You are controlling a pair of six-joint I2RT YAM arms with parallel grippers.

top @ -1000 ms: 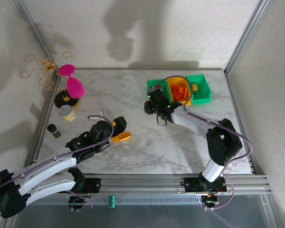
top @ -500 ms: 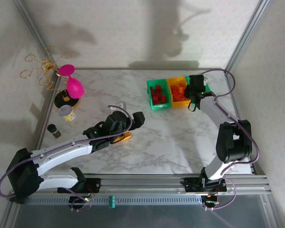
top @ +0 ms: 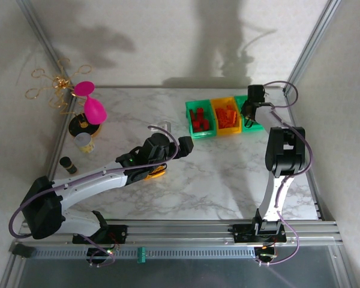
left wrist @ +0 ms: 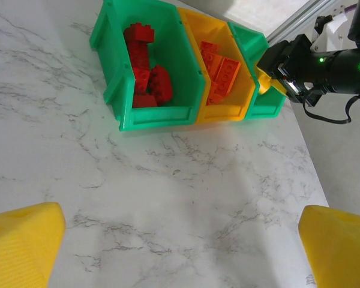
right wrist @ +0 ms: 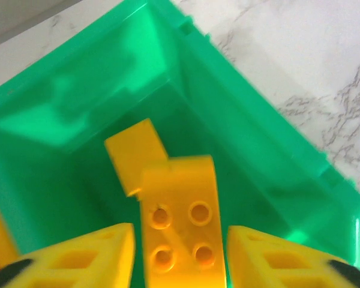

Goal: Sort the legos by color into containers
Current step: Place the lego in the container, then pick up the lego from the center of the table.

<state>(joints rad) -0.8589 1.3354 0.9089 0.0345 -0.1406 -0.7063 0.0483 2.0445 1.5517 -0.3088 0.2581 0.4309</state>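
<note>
A: Nearest the arm bases, what lay on the marble table [top: 228,180]?

B: One orange-yellow brick [top: 154,174], half hidden under the left arm. The left gripper [top: 182,146] hung just beyond it, its fingers spread wide with nothing between them. It looked free to pick that brick up.

A: And the containers?

B: They sat in a row at the far right. Red bricks [left wrist: 147,72] filled the left green bin [left wrist: 162,117], and orange bricks [left wrist: 222,69] filled the yellow bin [left wrist: 225,113].

A: The right gripper [top: 252,110]?

B: It was farthest out, poised over the right green bin [right wrist: 258,156], with a yellow brick [right wrist: 179,210] between its fingers, studs up. A sliver of green showed on either side, so whether the brick was pinched or loose could not be told. It likely hovered there because another yellow piece [right wrist: 135,153] lay in that bin, matching its colour.
</note>
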